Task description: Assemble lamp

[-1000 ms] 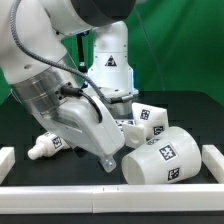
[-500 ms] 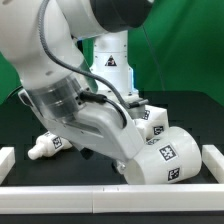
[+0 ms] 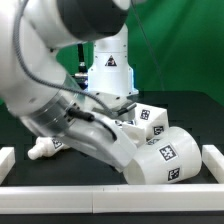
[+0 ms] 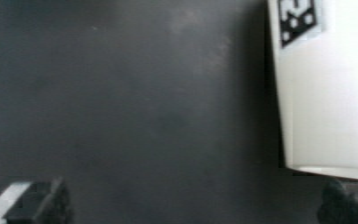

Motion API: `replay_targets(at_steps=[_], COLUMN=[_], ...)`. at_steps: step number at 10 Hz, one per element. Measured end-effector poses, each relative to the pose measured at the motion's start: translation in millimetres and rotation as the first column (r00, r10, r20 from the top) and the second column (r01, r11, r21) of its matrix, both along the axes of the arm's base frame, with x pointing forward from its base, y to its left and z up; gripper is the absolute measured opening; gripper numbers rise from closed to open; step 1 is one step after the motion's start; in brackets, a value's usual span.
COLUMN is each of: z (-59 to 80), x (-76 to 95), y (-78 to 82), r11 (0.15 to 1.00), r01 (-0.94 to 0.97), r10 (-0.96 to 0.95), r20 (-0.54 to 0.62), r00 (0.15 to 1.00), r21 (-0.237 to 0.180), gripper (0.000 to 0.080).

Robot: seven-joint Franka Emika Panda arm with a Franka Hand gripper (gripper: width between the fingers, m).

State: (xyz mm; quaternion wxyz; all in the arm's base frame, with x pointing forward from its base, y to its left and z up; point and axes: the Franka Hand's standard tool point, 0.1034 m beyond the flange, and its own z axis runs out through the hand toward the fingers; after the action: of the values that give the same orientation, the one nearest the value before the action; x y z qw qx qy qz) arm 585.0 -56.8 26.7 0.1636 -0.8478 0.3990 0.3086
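The large white cone shade lies on its side at the front right of the black table, tag facing the camera. The blocky base with its tags sits just behind it. The bulb lies at the exterior view's left, partly behind the arm. My gripper is open and empty, low over the table just left of the shade; in the exterior view its fingertips are hidden by the hand. In the wrist view the shade runs along one side, its edge close to one finger. Only bare table lies between the fingers.
A white rail runs along the table's front edge, with white blocks at the left and right ends. The robot's pedestal stands at the back. The arm's bulk covers the left and middle of the table.
The arm has swung a little toward the exterior view's right, bringing the hand close beside the shade. The shade, base and bulb have not moved.
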Motion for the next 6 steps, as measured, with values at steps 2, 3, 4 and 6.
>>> replay_targets(at_steps=[2,3,4,6], z=[-3.4,-2.8,-5.0,-0.4], x=[-10.2,-11.4,-3.0,5.4], y=[-4.6,-5.9,-9.0,-6.6], r11=[0.998,0.995,0.996,0.996], r01=[-0.008,0.006,0.018,0.059], r10=[0.014,0.01,-0.003,-0.048], r20=[-0.092,-0.154,-0.157,-0.152], r00=[0.996,0.988,0.988,0.987], r21=[0.067,0.1,0.093,0.07], gripper=[0.07,0.07,0.07,0.07])
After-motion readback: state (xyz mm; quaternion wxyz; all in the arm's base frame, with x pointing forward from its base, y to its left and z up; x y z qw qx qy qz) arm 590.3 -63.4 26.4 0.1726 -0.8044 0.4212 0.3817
